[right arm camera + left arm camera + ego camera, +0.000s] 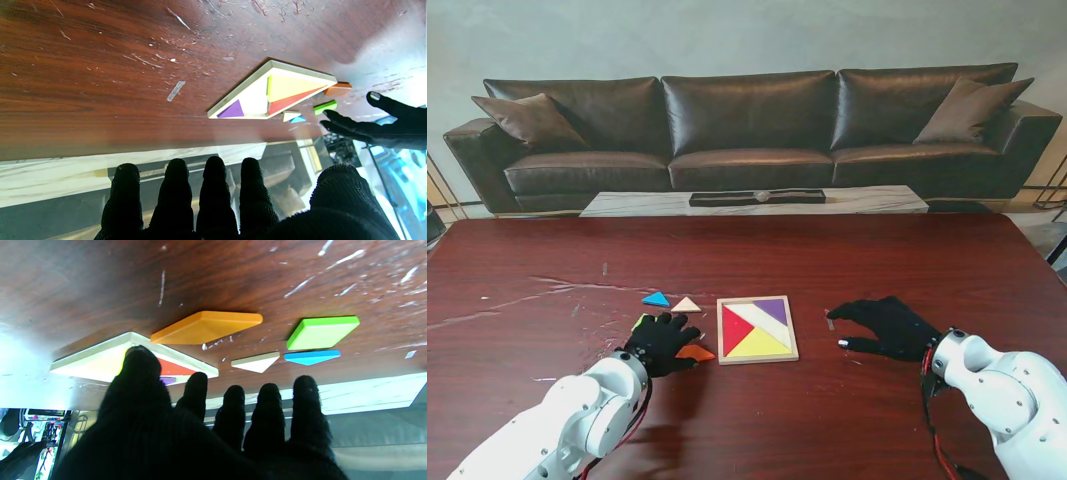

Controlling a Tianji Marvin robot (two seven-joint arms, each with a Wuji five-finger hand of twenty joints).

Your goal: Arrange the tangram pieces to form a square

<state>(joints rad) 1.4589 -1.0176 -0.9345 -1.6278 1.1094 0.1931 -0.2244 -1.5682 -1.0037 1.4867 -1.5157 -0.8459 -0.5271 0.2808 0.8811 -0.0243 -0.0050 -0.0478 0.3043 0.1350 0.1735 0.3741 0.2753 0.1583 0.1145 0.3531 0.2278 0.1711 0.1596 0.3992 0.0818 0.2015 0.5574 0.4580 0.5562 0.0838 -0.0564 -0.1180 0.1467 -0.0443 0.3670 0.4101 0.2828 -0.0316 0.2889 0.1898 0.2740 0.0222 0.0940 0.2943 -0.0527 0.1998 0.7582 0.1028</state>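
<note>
A square wooden tray (757, 358) lies mid-table holding a red triangle (734, 328), a yellow triangle (761, 345) and a purple triangle (773, 308). To its left lie loose pieces: a blue triangle (656, 299), a cream triangle (686, 304), an orange piece (695, 352) and a green square (322, 332). My left hand (661, 340) hovers open over the green and orange pieces, fingers spread. My right hand (889, 327) is open to the right of the tray, holding nothing.
A dark leather sofa (757, 130) and a low marble coffee table (752, 201) stand beyond the table's far edge. The red-brown table top (927, 260) is scratched, with a small white mark (830, 322) near my right hand.
</note>
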